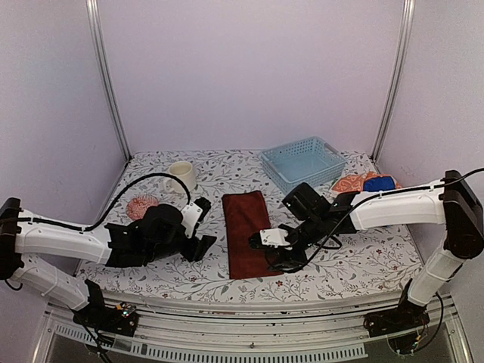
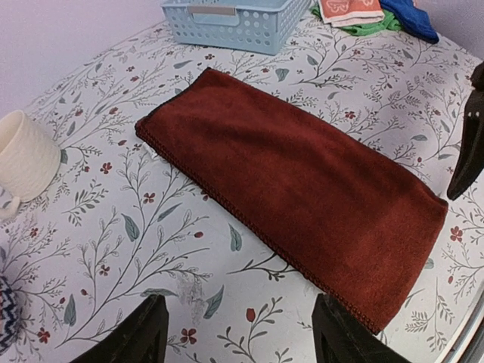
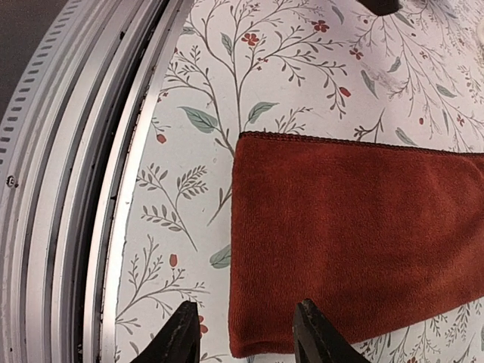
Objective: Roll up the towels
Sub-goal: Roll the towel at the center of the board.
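**Q:** Where was the rust-brown towel (image 1: 245, 231) found?

**A:** It was laid flat and unrolled on the floral table (image 1: 363, 257). The blue lattice basket (image 1: 302, 162) was seen beyond its far end, to the right. The orange, green and blue towels (image 1: 369, 183) were heaped farther right of that end.

**Q:** How were the grippers set?

**A:** The left gripper (image 2: 243, 333) was held released just left of the towel. The right gripper (image 3: 248, 336), likewise released, was poised at the towel's near right corner, its jaws spread astride the cloth's edge.

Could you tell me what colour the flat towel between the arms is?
The towel is dark rust-brown; left wrist view shows it best.
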